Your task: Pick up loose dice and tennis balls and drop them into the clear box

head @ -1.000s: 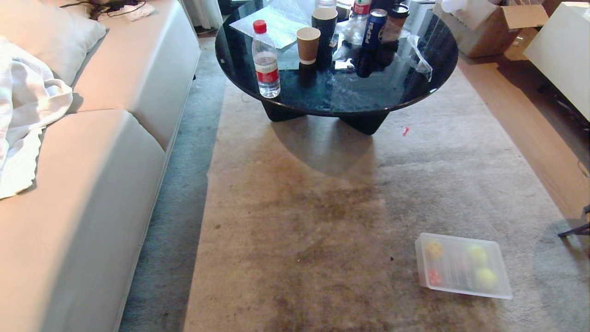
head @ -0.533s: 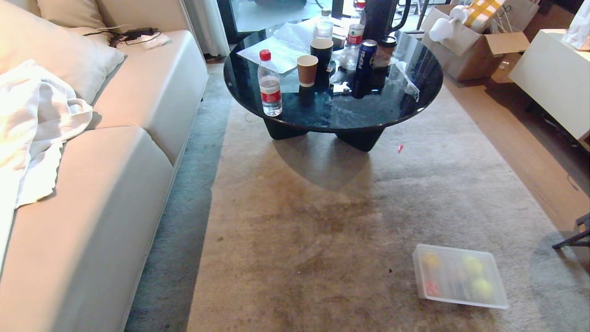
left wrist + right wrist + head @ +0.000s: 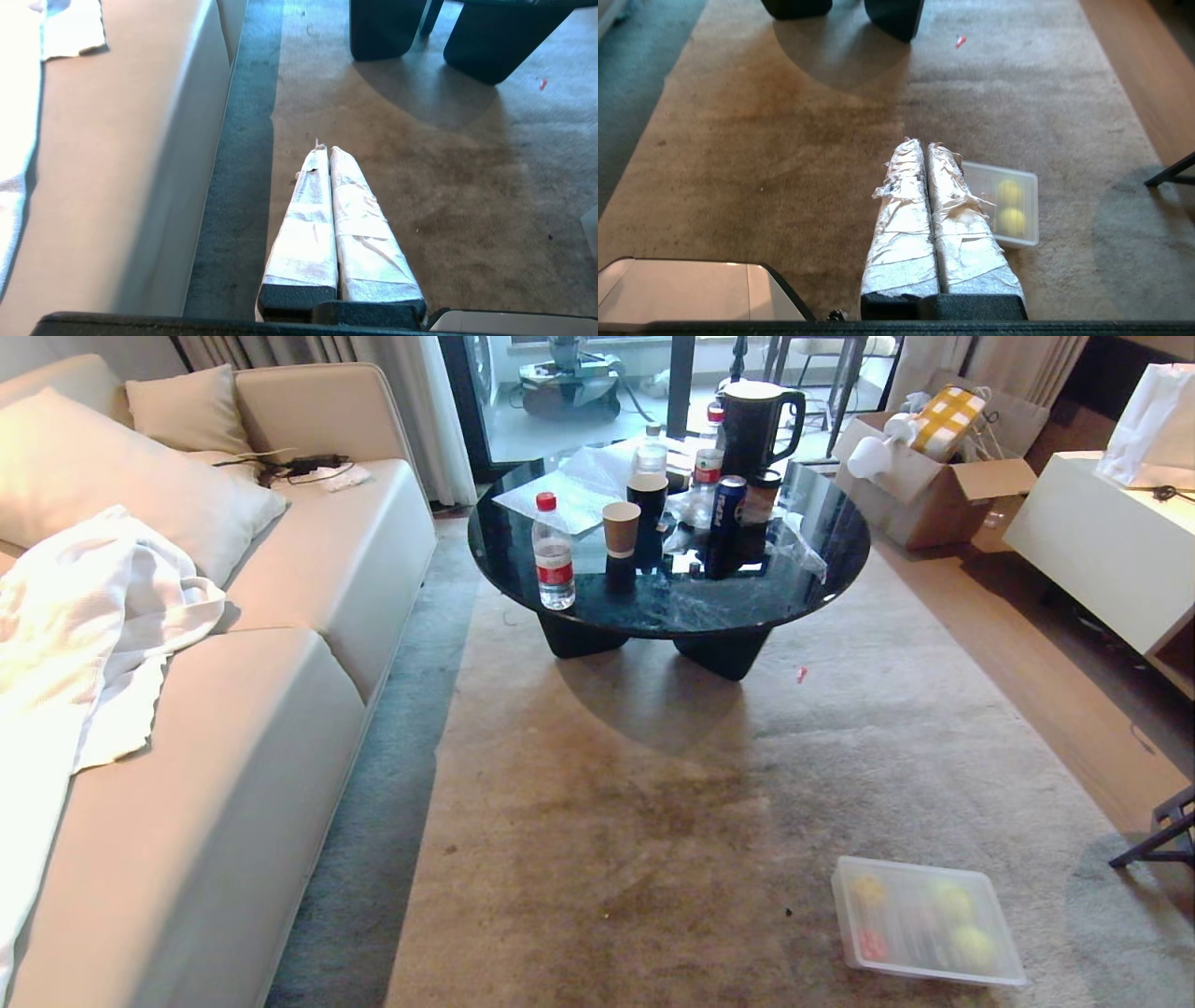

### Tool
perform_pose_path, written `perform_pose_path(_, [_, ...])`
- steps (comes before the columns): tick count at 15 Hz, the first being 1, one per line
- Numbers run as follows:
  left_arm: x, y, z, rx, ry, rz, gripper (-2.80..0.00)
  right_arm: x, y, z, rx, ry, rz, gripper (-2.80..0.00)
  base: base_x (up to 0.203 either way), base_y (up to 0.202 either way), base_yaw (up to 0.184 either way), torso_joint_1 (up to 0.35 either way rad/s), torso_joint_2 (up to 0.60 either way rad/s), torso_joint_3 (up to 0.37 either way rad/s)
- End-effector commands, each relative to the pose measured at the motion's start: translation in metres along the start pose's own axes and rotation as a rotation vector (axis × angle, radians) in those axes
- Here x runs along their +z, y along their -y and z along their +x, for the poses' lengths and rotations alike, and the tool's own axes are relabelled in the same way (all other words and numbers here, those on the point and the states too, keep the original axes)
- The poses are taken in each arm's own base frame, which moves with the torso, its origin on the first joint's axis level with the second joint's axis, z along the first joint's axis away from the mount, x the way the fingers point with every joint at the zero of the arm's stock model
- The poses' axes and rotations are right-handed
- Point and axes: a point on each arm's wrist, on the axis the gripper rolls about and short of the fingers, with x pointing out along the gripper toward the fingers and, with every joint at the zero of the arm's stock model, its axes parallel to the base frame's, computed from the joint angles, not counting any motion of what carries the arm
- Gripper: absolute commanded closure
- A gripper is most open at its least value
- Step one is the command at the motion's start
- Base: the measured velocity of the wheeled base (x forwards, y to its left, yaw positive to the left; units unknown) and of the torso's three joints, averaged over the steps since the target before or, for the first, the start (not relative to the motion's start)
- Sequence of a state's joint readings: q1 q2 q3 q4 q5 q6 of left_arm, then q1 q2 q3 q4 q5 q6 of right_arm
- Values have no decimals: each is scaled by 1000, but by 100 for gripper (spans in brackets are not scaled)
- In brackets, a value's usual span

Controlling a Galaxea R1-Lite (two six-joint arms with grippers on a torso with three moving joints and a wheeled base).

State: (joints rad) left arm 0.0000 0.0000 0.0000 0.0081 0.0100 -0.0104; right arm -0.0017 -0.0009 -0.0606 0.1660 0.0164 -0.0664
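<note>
Clear box (image 3: 924,922) on the carpet (image 3: 653,784), tennis balls (image 3: 950,900) already inside; left gripper (image 3: 325,151) and right gripper (image 3: 924,147) hang above the floor, jaws closed, empty. Balls likely light, fuzzy, best pinched across the middle

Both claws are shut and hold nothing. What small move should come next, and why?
Probably none for the arms: keep them parked. The tennis balls and a yellow die lie in the clear box, under its lid; no loose ones show on the rug.

Yellow-green tennis balls (image 3: 950,900) in translucent clear box (image 3: 934,974), beige carpet (image 3: 653,821).
</note>
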Motion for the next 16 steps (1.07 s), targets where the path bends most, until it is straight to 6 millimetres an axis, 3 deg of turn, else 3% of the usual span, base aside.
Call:
perform_pose_path(1, [0, 0, 0, 1, 0, -1, 0, 0, 0, 0, 1, -3, -1, 0, 0, 0, 0, 6, 9, 198])
perform_pose_path(16, [0, 0, 0, 1, -1, -2, 0, 0, 0, 0, 1, -1, -1, 0, 0, 0, 0, 2, 4, 202])
